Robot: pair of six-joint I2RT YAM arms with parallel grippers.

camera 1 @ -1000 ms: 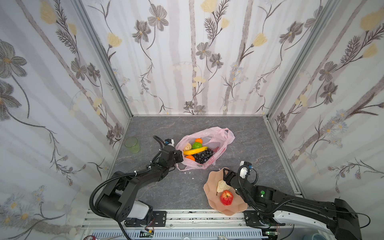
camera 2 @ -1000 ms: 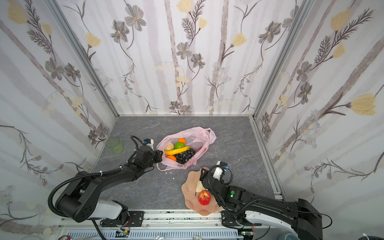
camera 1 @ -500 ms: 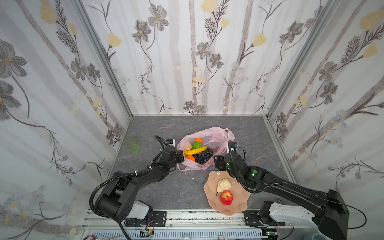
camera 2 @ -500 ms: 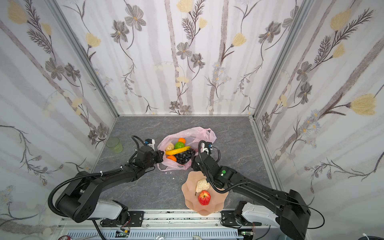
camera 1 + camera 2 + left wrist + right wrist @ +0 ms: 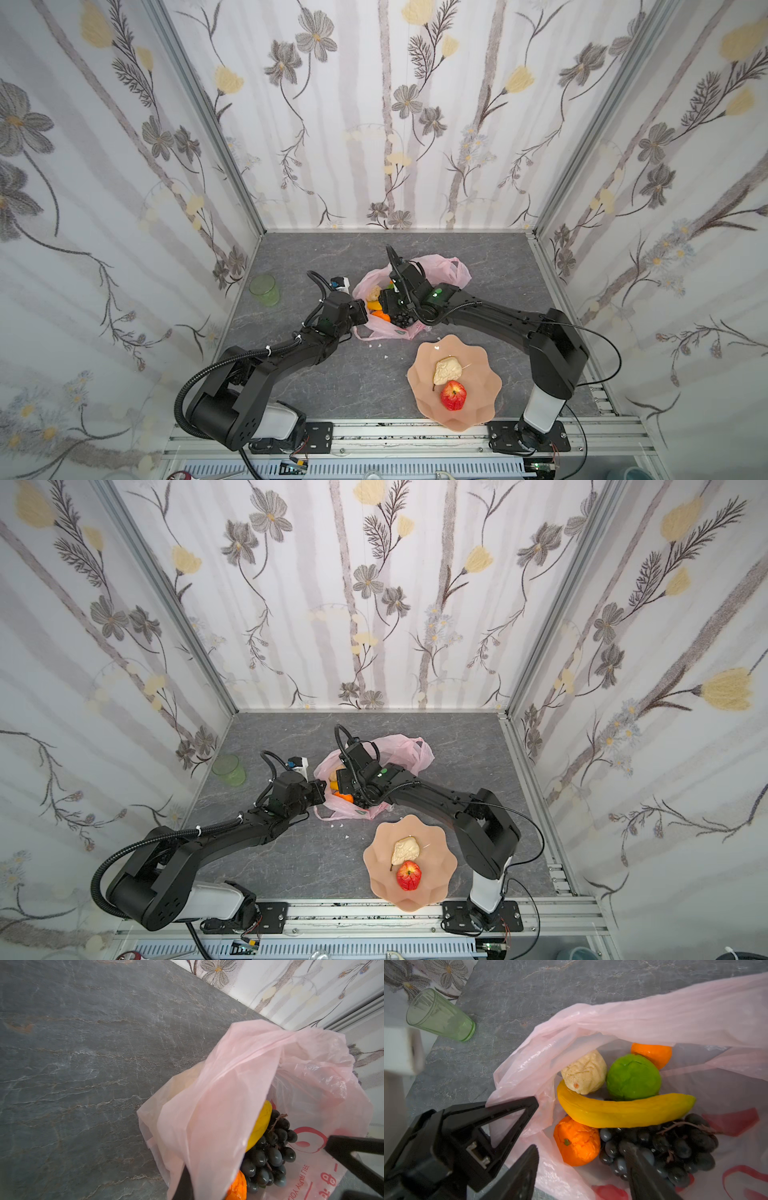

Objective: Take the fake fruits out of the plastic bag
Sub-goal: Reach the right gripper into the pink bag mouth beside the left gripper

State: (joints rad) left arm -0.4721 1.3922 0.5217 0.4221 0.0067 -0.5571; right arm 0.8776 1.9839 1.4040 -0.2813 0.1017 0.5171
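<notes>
Banana [image 5: 623,1111] lies flat across grapes [image 5: 675,1147] in bag [image 5: 654,1018]

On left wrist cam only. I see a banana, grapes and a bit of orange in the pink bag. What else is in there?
Observer: The right wrist view adds a round green bumpy toy fruit, a beige wrinkled toy pear and a second orange toy fruit inside the pink translucent plastic bag.
Operator: Anything out of the bag?
Observer: Yes. In both top views a second beige toy pear and a red glossy toy apple lie on the peach wavy-edged plate.
Operator: Right hand?
Observer: The right hand is open over the bag's mouth, one finger above the dark purple grape bunch.
</notes>
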